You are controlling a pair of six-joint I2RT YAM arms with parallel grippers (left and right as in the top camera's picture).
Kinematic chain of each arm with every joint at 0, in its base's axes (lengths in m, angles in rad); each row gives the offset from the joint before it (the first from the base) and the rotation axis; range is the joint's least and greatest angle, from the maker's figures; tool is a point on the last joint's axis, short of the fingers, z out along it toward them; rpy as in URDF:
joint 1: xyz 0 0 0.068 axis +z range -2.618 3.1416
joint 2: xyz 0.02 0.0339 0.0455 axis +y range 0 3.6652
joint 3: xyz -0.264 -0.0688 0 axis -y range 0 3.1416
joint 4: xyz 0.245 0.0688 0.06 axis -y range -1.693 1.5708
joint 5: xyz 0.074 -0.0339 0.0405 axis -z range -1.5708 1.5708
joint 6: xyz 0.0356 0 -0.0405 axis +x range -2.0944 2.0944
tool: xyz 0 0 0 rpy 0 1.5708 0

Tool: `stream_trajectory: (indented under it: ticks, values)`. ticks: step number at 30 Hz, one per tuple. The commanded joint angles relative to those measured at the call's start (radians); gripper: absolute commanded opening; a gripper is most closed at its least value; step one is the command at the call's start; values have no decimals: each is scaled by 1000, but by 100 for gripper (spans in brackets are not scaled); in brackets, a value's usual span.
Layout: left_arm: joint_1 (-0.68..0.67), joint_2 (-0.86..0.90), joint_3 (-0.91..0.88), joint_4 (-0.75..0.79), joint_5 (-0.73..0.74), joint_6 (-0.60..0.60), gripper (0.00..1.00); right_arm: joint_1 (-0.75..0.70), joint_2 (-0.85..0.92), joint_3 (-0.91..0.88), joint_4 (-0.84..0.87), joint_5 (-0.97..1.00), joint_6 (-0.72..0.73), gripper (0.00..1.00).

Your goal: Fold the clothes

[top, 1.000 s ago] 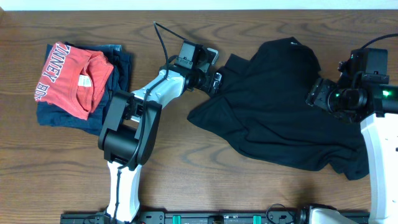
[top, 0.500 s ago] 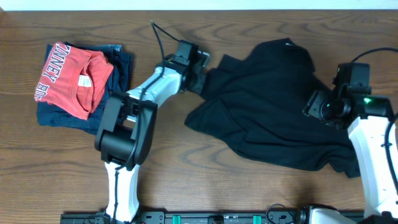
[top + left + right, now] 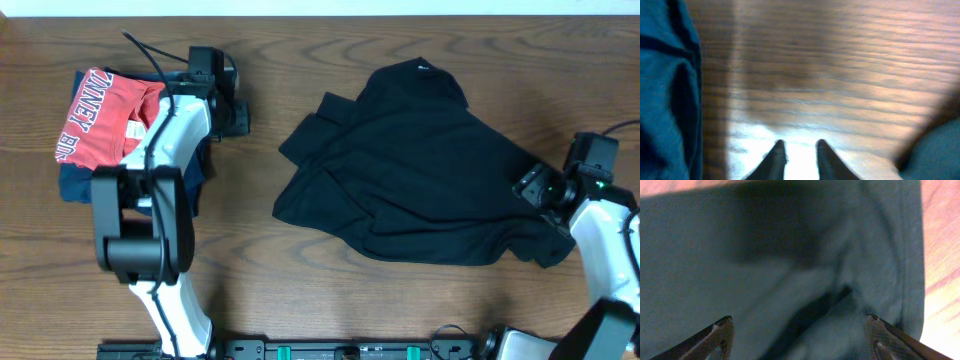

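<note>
The large black short-sleeved shirt of soft fabric [image 3: 420, 170] is lying crumpled on the brown wooden worktop [image 3: 300, 270]. The right pincer [image 3: 797, 325] is gaping wide over its right edge and is catching nothing yet. The left pincer [image 3: 800, 150], narrowly parted and empty, is hovering well apart.

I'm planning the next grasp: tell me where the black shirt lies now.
In the overhead view, the black shirt lies crumpled right of centre, its right edge under the right end effector, well apart from the red shirt at far left.
</note>
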Motion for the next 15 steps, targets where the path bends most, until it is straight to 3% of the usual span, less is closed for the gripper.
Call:
stream_trajectory:
  ticks: [1, 7, 10, 15]
  values:
    - [-13, -83, -2, -28, 39, -10, 34, -60, 57, -10, 59, 12, -12, 82]
    - [-29, -205, -2, -102, 116, -10, 50, -170, 169, -8, 247, -56, -7, 79]
    - [-39, -252, -2, -135, 193, -10, 54, -224, 224, -6, 323, -82, -7, 83]
    - [-67, -291, -2, -203, 271, -10, 56, -304, 316, 3, 404, -95, -14, 79]
